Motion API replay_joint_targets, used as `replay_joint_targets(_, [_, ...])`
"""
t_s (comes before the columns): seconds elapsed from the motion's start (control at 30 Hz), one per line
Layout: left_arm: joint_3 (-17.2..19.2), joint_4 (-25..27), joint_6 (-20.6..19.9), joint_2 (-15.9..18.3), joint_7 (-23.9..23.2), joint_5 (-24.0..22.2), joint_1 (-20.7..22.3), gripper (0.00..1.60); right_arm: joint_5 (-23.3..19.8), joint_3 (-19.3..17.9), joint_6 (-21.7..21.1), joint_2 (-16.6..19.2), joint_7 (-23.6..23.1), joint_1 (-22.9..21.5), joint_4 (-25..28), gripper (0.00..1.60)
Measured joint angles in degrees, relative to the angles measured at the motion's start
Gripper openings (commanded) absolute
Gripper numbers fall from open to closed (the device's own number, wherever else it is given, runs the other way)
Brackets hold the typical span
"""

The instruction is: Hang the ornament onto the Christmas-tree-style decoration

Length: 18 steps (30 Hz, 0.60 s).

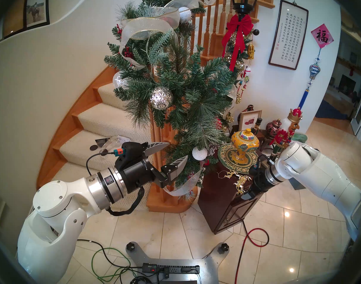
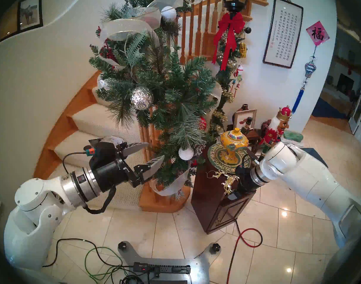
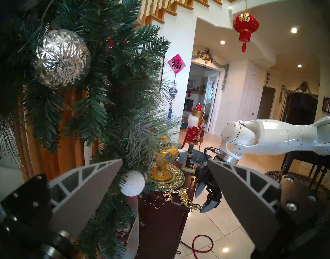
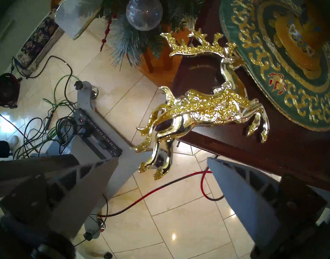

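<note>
The ornament [image 1: 240, 182] [image 4: 207, 107], a gold reindeer, lies on the dark wooden cabinet [image 1: 216, 195] with its lower end hanging over the front edge. Its thin string loop rests on the cabinet top. My right gripper [image 1: 246, 192] [image 4: 162, 158] is open, and the ornament's hanging end shows between its fingertips. The Christmas-tree-style decoration [image 1: 175, 89] [image 3: 104, 84], a bushy green garland with sheer ribbon, winds down the stair rail. My left gripper [image 1: 178, 150] [image 3: 164, 160] is open and empty at the garland's lower part, one finger among the needles.
A green-gold plate [image 1: 226, 164] bearing a yellow vase [image 1: 245, 142] stands on the cabinet behind the ornament. A nutcracker [image 1: 286, 132] is further back. A silver ball [image 1: 161, 98] and a white ball [image 1: 199, 153] hang in the garland. Cables [image 1: 255, 236] cross the tiled floor.
</note>
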<state>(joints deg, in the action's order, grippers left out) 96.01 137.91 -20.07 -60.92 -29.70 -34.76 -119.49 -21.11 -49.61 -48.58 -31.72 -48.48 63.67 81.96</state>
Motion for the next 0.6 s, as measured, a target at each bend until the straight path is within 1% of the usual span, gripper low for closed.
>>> replay_joint_targets(0.6, [0.0,0.0,0.0,0.0,0.0,0.0,0.0,1.6,1.6,0.2,-0.2,-1.4,-0.8,-0.5,-1.2,1.6])
